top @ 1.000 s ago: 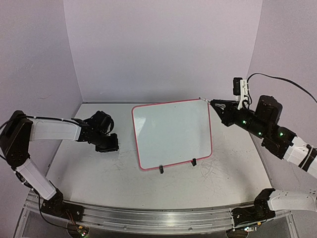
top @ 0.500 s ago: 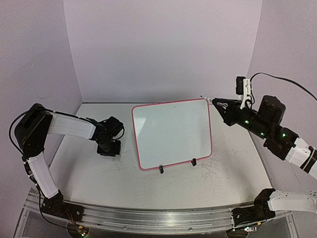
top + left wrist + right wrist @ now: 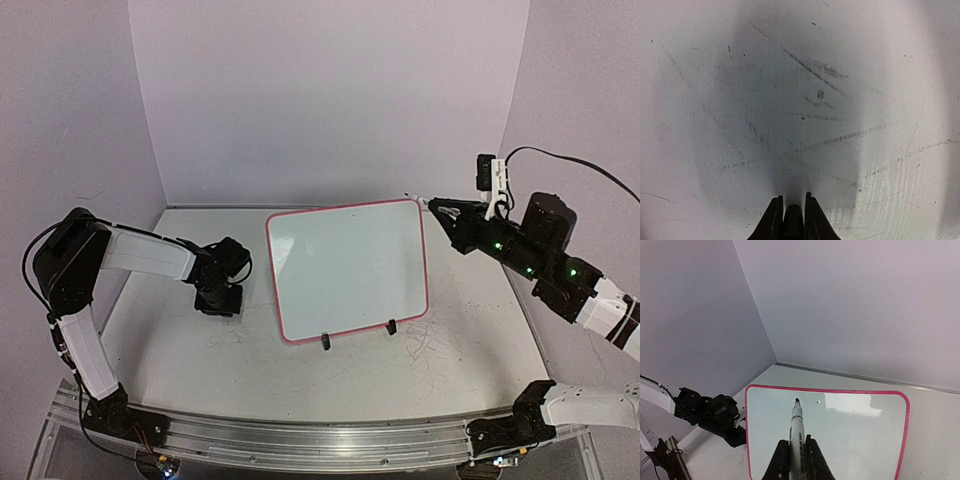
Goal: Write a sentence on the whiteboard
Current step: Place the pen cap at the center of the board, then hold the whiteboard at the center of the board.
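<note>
The whiteboard point(image 3: 345, 270), white with a pink-red border, stands tilted on two black clip feet at the table's middle. It also shows in the right wrist view point(image 3: 855, 435). No sentence shows on it, only a tiny dot point(image 3: 818, 402). My right gripper point(image 3: 445, 212) is shut on a white marker point(image 3: 796, 430), uncapped, black tip forward, held in the air by the board's upper right corner. My left gripper point(image 3: 222, 300) points down at the tabletop left of the board. Its jaws stand close around a small dark rounded piece point(image 3: 793, 215), perhaps the cap.
The scratched grey-white tabletop point(image 3: 815, 100) fills the left wrist view. Lilac walls close the back and both sides. A metal rail point(image 3: 320, 440) runs along the near edge.
My left arm has swung right toward the board and lowered its gripper onto the table. My right gripper with the marker has shifted slightly up and right.
</note>
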Robot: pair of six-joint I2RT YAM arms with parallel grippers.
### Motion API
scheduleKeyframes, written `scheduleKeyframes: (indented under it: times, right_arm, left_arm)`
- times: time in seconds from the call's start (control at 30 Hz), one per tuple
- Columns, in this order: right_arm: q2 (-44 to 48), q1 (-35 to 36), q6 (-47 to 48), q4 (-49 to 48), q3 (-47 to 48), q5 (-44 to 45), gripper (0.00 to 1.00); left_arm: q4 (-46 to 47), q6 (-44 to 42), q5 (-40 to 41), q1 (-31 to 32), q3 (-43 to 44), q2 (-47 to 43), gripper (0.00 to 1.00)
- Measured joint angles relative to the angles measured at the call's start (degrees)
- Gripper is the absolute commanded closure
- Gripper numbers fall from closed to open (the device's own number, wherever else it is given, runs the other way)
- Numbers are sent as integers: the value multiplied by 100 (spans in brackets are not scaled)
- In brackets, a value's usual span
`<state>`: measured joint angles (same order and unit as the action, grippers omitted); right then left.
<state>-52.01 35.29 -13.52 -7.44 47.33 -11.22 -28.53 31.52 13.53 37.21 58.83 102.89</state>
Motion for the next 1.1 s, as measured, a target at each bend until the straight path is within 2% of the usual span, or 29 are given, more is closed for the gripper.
scheduleKeyframes:
  times: [0.3, 0.73, 0.9, 1.0, 1.1]
  right_arm:
    - [0, 0, -5, 0, 0, -15, 100]
    - [-35, 0, 9, 0, 2, 13, 100]
    - [-187, 0, 79, 34, 2, 64, 100]
    - [-321, 0, 105, 116, 21, 65, 100]
    - [-432, 0, 100, 277, 71, 64, 100]
  left_arm:
    - [5, 17, 68, 0, -84, -43, 72]
    - [-11, 52, 158, 0, -128, -901, 57]
    - [-237, 176, 297, -1, -115, -1043, 48]
    - [-348, 283, 336, -2, -105, -1222, 38]
    - [-409, 421, 355, -2, -74, -1423, 32]
